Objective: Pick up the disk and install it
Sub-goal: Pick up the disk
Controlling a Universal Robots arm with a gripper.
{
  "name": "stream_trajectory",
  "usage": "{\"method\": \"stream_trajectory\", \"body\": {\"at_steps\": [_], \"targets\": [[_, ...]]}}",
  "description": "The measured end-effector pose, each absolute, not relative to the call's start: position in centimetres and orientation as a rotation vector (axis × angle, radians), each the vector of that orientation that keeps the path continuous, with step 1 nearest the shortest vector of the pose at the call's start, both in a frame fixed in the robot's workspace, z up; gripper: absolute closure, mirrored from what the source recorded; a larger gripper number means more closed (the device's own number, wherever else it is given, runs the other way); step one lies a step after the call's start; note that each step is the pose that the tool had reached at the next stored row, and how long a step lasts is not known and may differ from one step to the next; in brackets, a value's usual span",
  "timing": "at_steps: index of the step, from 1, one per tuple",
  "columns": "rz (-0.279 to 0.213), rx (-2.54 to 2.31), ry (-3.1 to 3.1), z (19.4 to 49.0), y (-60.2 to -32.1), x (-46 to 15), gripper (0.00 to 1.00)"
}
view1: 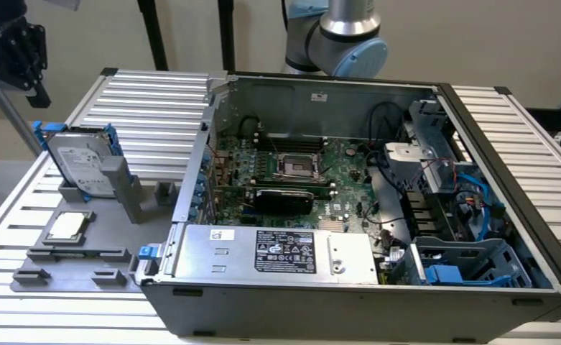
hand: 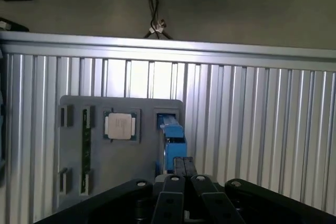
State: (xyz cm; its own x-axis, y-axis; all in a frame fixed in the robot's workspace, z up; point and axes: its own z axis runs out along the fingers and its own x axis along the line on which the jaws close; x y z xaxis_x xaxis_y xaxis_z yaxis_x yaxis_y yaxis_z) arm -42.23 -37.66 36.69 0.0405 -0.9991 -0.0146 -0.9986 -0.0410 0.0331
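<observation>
Hovering above the upright disk (hand: 171, 132), the gripper (hand: 184, 162) is pinched closed and empty; the disk stands in a grey holder (hand: 123, 158).

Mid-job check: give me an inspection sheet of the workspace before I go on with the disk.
Surface: slatted aluminium table; grey fixture tray at the exterior view's left.
Job's things: disk stands upright in the tray, blue frame on; open computer case beside it.
Clutter: CPU chip in a tray recess.
Grippers: pincer shut, holding nothing, above the tray.
Cables: blue cables inside the case; loose cable on the floor.
Surroundings: robot arm behind the case.
</observation>
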Motion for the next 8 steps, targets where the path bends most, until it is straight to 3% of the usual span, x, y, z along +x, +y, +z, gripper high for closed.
{"method": "stream_trajectory", "body": {"at_steps": [7, 8], "targets": [[-0.064, 2.25, -2.16, 36.0, -38.1, -41.98, 0.88], [-0.064, 2.25, -2.16, 35.94, -38.11, -41.94, 0.82]]}}
